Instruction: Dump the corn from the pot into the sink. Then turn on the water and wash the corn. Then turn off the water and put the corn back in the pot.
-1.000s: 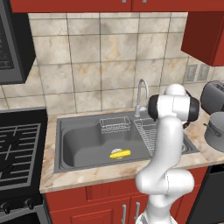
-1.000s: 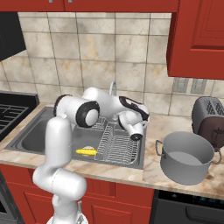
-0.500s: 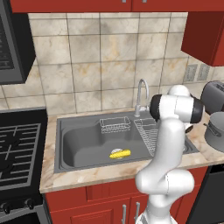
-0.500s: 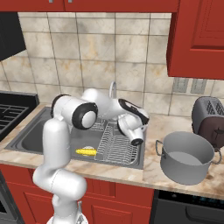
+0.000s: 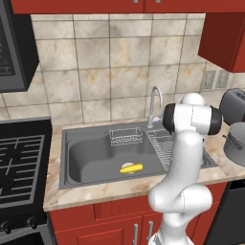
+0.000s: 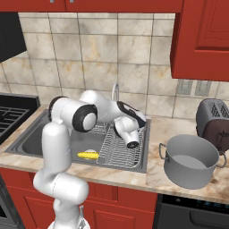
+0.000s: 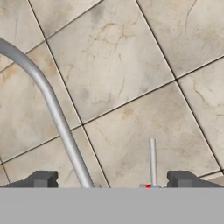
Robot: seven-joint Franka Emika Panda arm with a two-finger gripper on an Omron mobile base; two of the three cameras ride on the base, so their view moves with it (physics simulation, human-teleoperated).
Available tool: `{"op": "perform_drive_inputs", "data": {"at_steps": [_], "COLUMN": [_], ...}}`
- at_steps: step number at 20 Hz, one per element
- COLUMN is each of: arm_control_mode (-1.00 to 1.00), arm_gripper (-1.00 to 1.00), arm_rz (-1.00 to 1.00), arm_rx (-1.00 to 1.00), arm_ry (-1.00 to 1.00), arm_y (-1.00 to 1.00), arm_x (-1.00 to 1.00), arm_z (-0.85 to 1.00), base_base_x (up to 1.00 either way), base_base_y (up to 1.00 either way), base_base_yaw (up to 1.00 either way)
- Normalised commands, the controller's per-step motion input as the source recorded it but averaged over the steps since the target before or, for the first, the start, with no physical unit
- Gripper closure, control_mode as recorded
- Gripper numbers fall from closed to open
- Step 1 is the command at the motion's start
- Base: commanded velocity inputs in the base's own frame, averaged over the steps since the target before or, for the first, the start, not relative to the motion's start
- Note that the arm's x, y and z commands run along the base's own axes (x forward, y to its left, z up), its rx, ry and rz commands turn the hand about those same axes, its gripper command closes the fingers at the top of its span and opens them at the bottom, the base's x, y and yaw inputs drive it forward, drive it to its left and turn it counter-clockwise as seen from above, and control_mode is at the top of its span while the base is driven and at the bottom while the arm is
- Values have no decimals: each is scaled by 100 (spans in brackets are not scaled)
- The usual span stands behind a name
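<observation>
One arm shifted slightly left | gripper open at tap | corn unmoved

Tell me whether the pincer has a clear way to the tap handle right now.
Probably yes. The pincer stands open, facing the tiled wall, with the thin tap handle rising between its tips and nothing between them. The gooseneck spout passes to one side, also between the tips.

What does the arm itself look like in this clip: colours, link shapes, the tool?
A glossy white arm built of rounded tubular links, with dark grey to black bands and round caps at the joints. The wrist section carries a black panel. No cables or markings show. In the hand view, the tool ends in two small, dark grey, blocky fingertips.
</observation>
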Motion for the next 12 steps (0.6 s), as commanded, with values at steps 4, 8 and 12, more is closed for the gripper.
{"op": "perform_drive_inputs", "data": {"at_steps": [4, 8, 12], "arm_control_mode": [-100, -100, -100], "arm_gripper": [-100, -100, -100], "arm_rz": [0, 0, 0], "arm_rx": [-1, 0, 0], "arm_ry": [0, 0, 0], "arm_y": [0, -14, -6], "arm_x": [51, 54, 23], "arm_z": [-11, -10, -4], "base_base_x": [0, 0, 0], "base_base_y": [0, 0, 0], "base_base_yaw": [0, 0, 0]}}
